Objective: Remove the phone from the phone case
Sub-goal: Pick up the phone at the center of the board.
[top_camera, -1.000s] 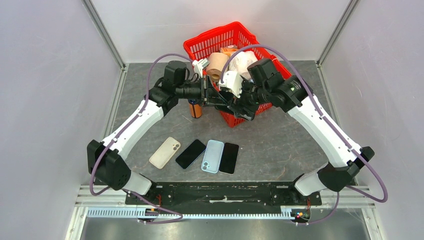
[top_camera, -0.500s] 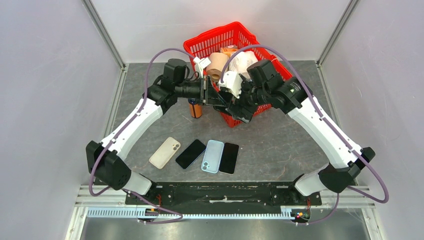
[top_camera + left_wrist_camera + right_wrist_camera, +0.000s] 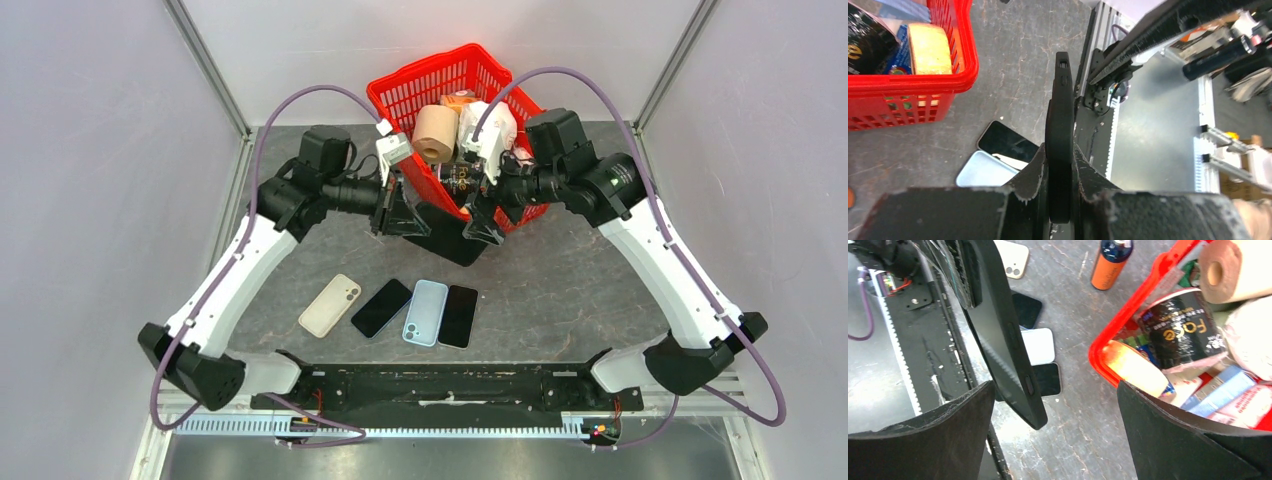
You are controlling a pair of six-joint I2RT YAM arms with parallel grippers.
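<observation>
Left gripper (image 3: pixel 393 212) clamped on one black phone case (image 3: pixel 1060 117) held mid-frame off the table (image 3: pixel 560 290), right gripper (image 3: pixel 478 212) spread wide beside it, four handsets (image 3: pixel 425 312) lying lower centre, one red basket (image 3: pixel 400 90) above.

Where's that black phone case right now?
In the top view, the black phone case is mid-table, clamped on edge in the left gripper, between the red basket behind it and the row of phones lying nearer the arms' bases.
</observation>
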